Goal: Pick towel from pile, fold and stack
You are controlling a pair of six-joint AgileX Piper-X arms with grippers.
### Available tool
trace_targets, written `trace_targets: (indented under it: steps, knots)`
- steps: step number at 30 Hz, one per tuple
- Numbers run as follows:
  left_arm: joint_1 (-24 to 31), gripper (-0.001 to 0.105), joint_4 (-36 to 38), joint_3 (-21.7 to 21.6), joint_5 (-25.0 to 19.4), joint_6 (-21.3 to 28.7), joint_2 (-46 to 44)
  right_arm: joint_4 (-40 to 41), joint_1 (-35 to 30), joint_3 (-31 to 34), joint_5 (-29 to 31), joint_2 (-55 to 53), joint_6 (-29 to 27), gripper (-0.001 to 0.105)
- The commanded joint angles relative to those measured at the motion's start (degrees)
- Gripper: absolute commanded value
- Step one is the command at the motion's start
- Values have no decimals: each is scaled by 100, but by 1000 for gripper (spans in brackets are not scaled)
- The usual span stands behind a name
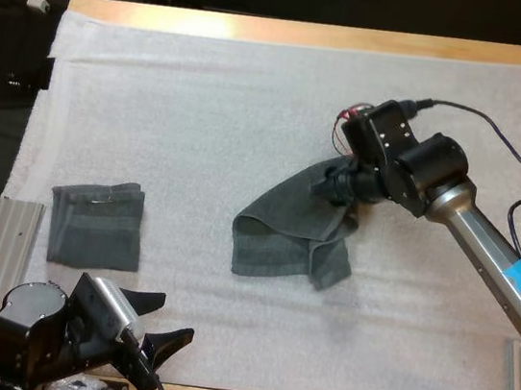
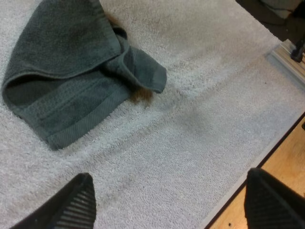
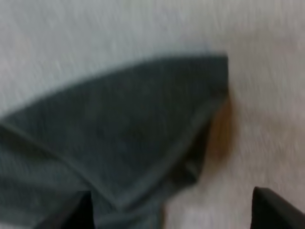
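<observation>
We are viewing a white, fuzzy rectangular mat (image 1: 203,119) (image 2: 190,143) (image 3: 95,38) that is covering most of a wooden table (image 1: 312,34) (image 2: 286,167). The task's item, a crumpled dark grey-green terry towel (image 1: 284,237) (image 2: 62,71) (image 3: 119,129), is lying near the middle of the mat, loosely doubled over, with one flap curling across its lower part. A second dark grey-green towel, folded into a neat square (image 1: 96,225), is resting flat near the mat's left edge, well apart from the crumpled one. Our right gripper (image 1: 334,188) (image 3: 170,193) is hanging over the crumpled towel's corner that lies toward the mat's far right; its two black fingers are standing spread wide, with the cloth lying beneath and between them and not pinched. Our left gripper (image 1: 177,315) (image 2: 167,175) is hovering at the mat's near edge, toward its left corner, with its fingers (image 2: 78,202) likewise spread apart over bare mat and gripping nothing, clear of both towels.
</observation>
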Motion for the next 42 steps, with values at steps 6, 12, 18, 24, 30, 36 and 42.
trace_targets:
  steps: [6,12,18,24,30,36,42]
  knots:
    - [-29,63,-53,-38,32,-6,4,357,453,383,14,-226,116,64]
    - [-29,63,-53,-38,32,-6,4,-146,1342,1130,286,-350,378,64]
    - [-29,63,-53,-38,32,-6,4,-942,1481,1800,354,-350,545,63]
    - [-29,63,-53,-38,32,-6,4,-1521,1472,2156,175,-255,545,46]
    - [-29,63,-53,-38,32,-6,4,-1623,1472,2162,81,112,444,45]
    - [-29,63,-53,-38,32,-6,4,-1623,1472,2162,362,475,401,45]
    - [-29,63,-53,-38,32,-6,4,-1659,1472,2162,451,745,401,45]
